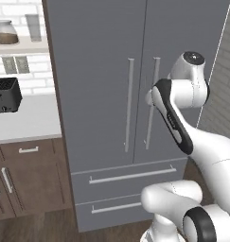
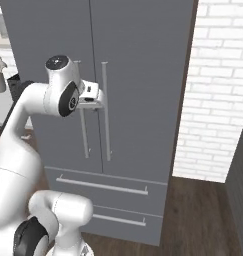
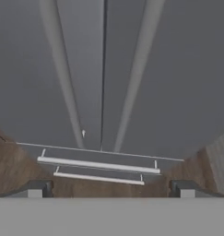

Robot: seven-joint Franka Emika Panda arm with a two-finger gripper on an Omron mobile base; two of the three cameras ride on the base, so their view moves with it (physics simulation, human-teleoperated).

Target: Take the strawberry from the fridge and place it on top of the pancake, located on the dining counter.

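In front of the closed fridge (image 1: 135, 85), left base view: arm raised by the door handles. Right base view: gripper (image 2: 99, 98) near the handles. Hand view: fingertips (image 3: 39, 188) spread wide, holding nothing; both doors shut.

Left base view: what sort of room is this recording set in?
Most likely a home kitchen, rendered. A tall grey double-door fridge with bar handles stands beside a pale counter over brown wooden cabinets, which carries a black toaster.
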